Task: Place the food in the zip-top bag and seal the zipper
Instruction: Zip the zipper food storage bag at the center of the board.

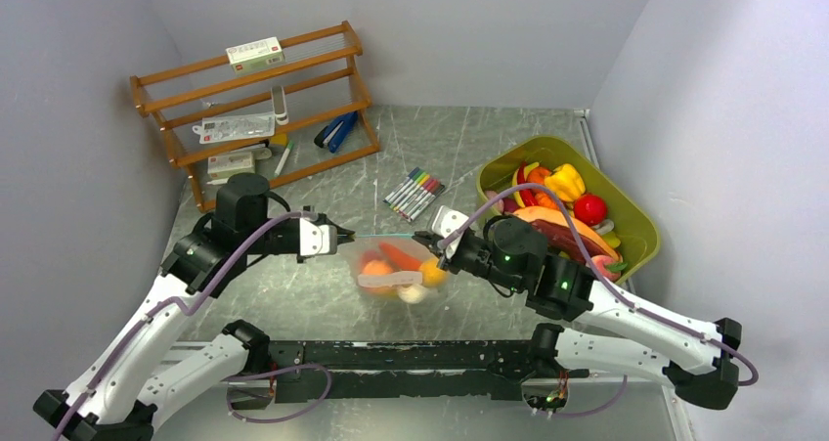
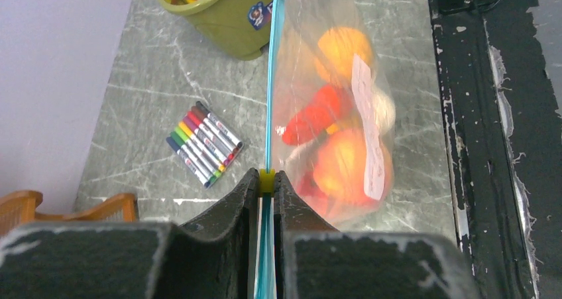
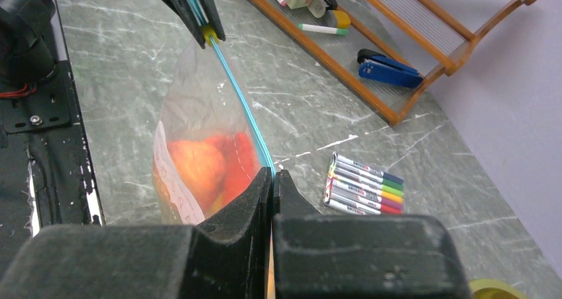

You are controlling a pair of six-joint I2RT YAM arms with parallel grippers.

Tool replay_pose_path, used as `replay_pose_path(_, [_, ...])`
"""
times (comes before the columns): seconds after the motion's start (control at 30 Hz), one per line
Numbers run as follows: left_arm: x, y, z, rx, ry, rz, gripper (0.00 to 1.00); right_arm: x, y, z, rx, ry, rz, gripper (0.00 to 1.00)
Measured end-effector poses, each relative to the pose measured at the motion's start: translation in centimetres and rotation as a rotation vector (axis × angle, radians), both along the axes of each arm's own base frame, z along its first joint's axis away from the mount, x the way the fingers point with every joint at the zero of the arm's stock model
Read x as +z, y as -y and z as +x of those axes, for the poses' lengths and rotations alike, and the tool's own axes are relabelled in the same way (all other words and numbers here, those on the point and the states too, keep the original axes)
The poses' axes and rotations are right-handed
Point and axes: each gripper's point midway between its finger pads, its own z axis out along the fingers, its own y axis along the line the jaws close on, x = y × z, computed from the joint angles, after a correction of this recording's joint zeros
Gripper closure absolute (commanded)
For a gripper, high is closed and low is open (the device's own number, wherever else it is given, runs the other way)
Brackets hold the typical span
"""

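The zip-top bag [image 1: 395, 271], with orange, red and white food [image 2: 335, 163] inside, hangs at mid-counter [image 1: 469, 153] with its teal zipper [image 2: 271, 80] stretched taut. The left fingers [image 2: 238, 203] are pinching one end of the zipper and the right fingers [image 3: 255, 196] the other. Marker pens [image 1: 414, 194] lie just beyond the bag, and a green tub [image 1: 633, 209] of toy food stands to the right.

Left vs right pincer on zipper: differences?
The left pincer clamps the thin teal-blue zipper strip at its yellow tab; the right pincer clamps plain strip. Left holds the end nearer the wooden rack; right, nearer the olive-green plastic tub. Both shut, strip taut between them.
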Motion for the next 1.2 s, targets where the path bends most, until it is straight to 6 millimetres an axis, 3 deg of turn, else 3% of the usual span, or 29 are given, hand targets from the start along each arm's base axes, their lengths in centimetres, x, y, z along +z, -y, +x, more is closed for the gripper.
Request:
replay_pose_path(0.63, [-1.0, -3.4, -0.8, 0.145, -0.001, 0.088, 0.93, -0.7, 2.1, 0.2, -0.079, -0.032, -0.01, 1.0])
replay_pose_path(1.2, [-0.9, -5.2, -0.7, 0.272, -0.054, 0.129, 0.93, -1.3, 0.7, -0.2, -0.043, -0.073, 0.0, 1.0])
